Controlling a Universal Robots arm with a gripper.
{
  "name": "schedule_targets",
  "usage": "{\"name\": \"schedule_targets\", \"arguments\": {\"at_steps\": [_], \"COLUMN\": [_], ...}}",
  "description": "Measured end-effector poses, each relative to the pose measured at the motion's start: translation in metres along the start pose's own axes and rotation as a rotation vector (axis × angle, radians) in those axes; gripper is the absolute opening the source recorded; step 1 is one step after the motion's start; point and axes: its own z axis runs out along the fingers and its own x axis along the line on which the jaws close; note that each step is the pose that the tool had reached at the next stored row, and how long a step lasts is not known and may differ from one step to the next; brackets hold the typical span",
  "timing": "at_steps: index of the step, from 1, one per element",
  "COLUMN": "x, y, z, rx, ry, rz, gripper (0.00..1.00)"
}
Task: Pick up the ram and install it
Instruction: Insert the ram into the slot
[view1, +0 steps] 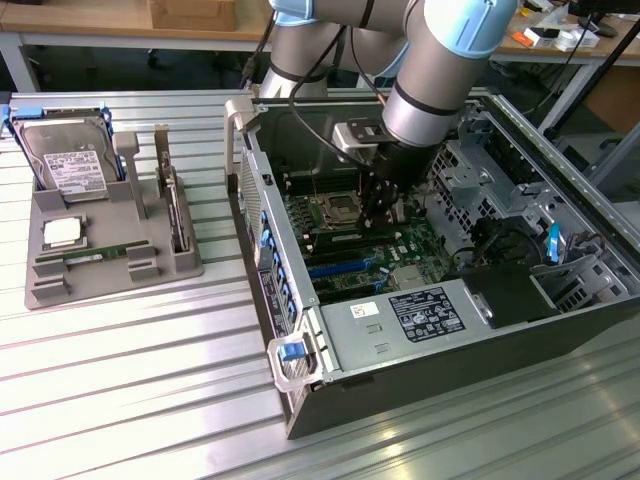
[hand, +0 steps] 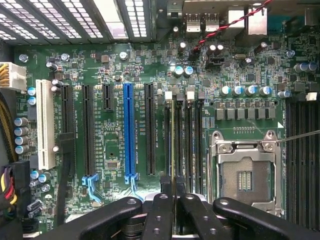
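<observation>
Green ram pinched edge-on between closed jaws, over motherboard memory slots.

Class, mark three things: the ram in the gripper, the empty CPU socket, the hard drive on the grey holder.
ram (hand: 173, 145), wrist view, its thin edge facing the camera.
CPU socket (hand: 243, 180), wrist view, its middle contact field.
hard drive (view1: 75, 170), exterior view, its white label.

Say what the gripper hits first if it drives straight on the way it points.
The gripper is shut on the thin green ram stick; its edge would probably meet a long black memory slot first. Gap unclear.
</observation>
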Motion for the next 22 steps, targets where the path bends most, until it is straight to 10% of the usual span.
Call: {"name": "schedule_targets", "arguments": {"at_steps": [17, 22], "x": [0.001, 0.000], "y": [-0.0017, -0.0010], "z": [0.0030, -0.0074], "rx": [-0.0002, -0.0003], "ry": [-0.0053, -0.0053], "rz": [-0.017, -0.017], "gripper": [0.12, 0.25]}}
